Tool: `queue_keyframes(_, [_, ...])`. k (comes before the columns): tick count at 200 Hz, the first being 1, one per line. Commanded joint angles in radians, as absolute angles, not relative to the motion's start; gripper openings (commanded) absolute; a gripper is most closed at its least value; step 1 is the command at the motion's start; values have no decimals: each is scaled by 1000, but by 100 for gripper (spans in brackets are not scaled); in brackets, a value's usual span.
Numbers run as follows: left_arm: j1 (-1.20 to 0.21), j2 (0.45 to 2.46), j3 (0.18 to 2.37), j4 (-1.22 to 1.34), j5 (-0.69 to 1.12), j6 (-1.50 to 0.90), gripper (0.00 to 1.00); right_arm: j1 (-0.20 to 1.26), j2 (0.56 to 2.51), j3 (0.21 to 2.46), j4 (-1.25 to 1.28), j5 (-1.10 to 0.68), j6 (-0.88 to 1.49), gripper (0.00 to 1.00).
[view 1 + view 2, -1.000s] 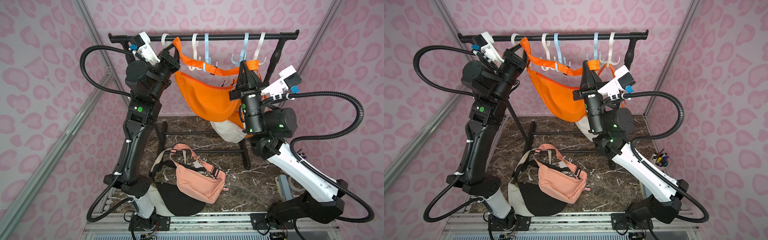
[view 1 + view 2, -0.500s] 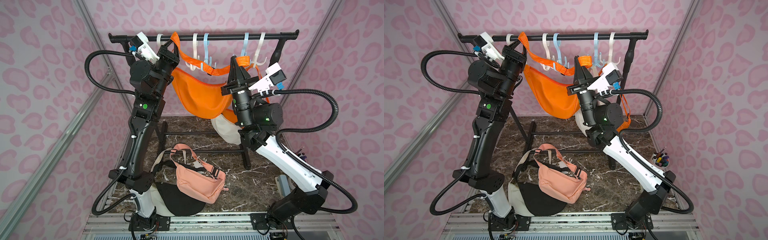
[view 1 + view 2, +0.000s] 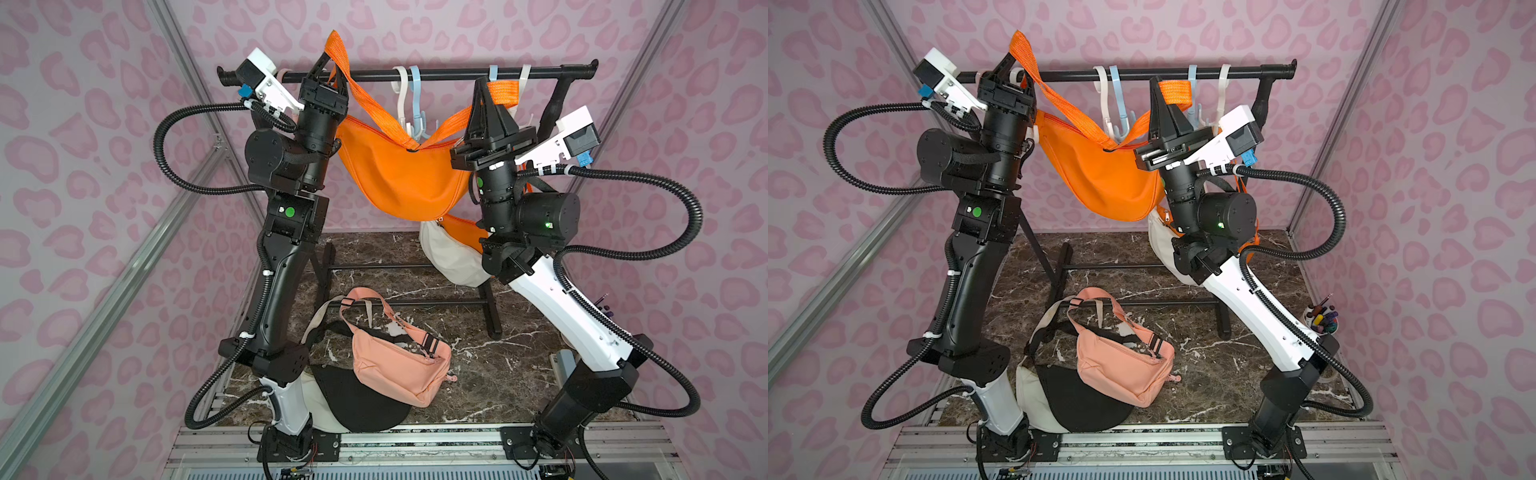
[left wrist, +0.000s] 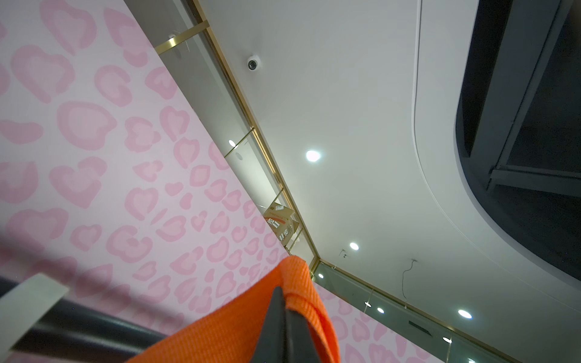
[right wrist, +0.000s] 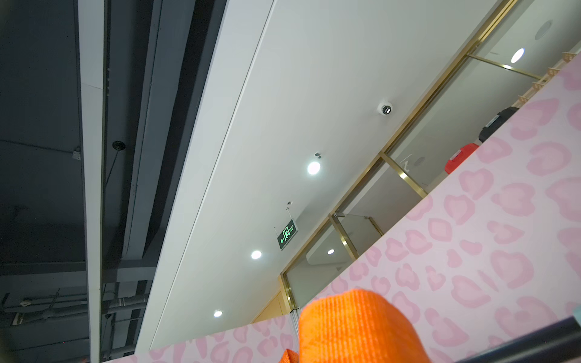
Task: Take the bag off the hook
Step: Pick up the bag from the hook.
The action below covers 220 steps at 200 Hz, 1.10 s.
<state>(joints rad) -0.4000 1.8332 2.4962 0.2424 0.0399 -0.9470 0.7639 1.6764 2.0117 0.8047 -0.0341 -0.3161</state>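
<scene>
Orange bag [image 3: 399, 183] hangs below the rail [image 3: 449, 75], its strap [image 3: 365, 99] stretched along it and pinched tight by both: left gripper [image 3: 328, 62] holds its end above the rail, right gripper [image 3: 482, 85] just under it beside the hooks [image 3: 524, 79].

**Open above the rail, crowded below**

Above the rail [image 3: 436, 75] the air is open. Beneath it, white and blue hooks [image 3: 402, 95] hang close by the orange bag [image 3: 399, 178], whose strap [image 3: 365, 97] runs from left hand [image 3: 327, 62] to right hand [image 3: 483, 85], closing the middle. On the desk [image 3: 498, 374], a pink bag [image 3: 399, 361] atop a black-and-cream bag [image 3: 353, 403] fills the front centre; the front right holds a grey object.
</scene>
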Motion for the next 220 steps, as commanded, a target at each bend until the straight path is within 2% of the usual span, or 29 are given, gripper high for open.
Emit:
queue_keyframes(1, [-400, 1785, 2442, 282, 107, -948, 2, 772, 1620, 1908, 847, -64, -270, 0])
queue_keyframes(44, [-399, 1552, 2152, 167, 121, -865, 3, 897, 1429, 1704, 637, 71, -366, 0])
queue_keyframes(92, [-401, 1258, 1719, 148, 95, -800, 3, 998, 1229, 1544, 364, 226, -327, 0])
queue_keyframes(137, [-400, 1122, 1535, 72, 156, -783, 3, 1054, 1066, 1377, 178, 318, -281, 0])
queue_keyframes(185, [-402, 986, 1336, -85, 237, -784, 3, 1070, 831, 1172, -77, 517, -74, 0])
queue_keyframes(220, [-412, 920, 1204, -198, 283, -795, 3, 1071, 698, 1130, -314, 583, 82, 0])
